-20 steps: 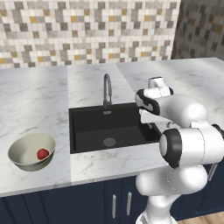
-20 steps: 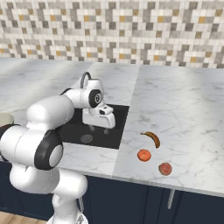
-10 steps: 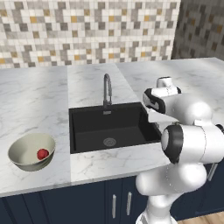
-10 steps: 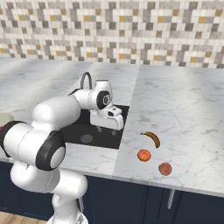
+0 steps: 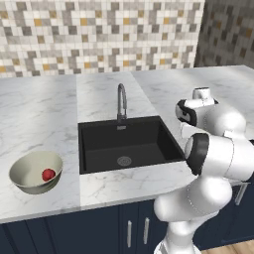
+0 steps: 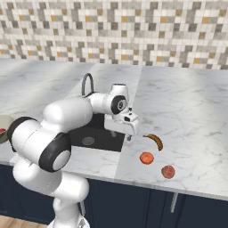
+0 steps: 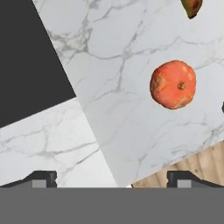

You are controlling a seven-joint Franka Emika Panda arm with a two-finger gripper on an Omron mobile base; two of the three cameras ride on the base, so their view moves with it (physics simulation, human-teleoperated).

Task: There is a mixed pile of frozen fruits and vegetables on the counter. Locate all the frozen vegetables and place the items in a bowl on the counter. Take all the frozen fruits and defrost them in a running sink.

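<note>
- White marble counter (image 6: 187, 116) with grey veins ran beneath a mosaic tile backsplash (image 6: 133, 31), above dark navy cabinets (image 6: 133, 200).
- Gripper (image 6: 129, 137), jaws spread wide and holding nothing, hung over the counter just right of the black sink (image 5: 126, 144), at its front corner.
- Seen from the hand, the fingertips (image 7: 41, 178) stood far apart above bare marble, with the round orange piece (image 7: 173, 85) ahead and to the right, untouched.
- Beyond the gripper, in the right base view, lay the curved banana (image 6: 154, 140), then the orange piece (image 6: 146, 158), then the reddish-peach ball (image 6: 168, 172) nearest the counter's front edge; all three lay apart from one another.
- Grey faucet (image 5: 121, 101) rose behind the basin.
- Far left of the sink, the beige bowl (image 5: 30, 166) held the red ball (image 5: 48, 174).
</note>
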